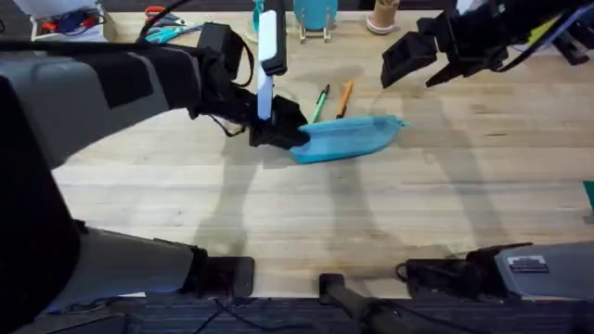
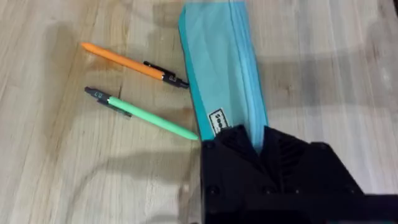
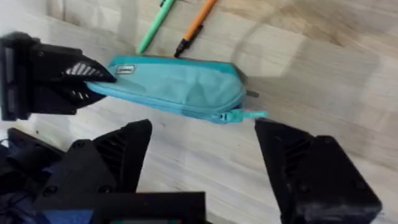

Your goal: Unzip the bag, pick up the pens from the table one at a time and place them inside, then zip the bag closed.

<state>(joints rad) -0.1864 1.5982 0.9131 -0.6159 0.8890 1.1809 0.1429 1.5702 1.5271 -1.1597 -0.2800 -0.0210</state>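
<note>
Currently the bag (image 1: 345, 138) is pinched at one end by the left gripper (image 1: 278, 133) mid-tabletop, pens (image 1: 331, 99) just beside; the spread right gripper (image 3: 199, 155) should be closed squarely on the zipper pull (image 3: 245, 114).

Left fingers (image 3: 93, 78) clamped, right fingers (image 3: 134, 146) spread.

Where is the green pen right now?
In the overhead view, the green pen lies on the table near the middle, just left of the orange pen, with its lower end close to the blue pouch.
</note>
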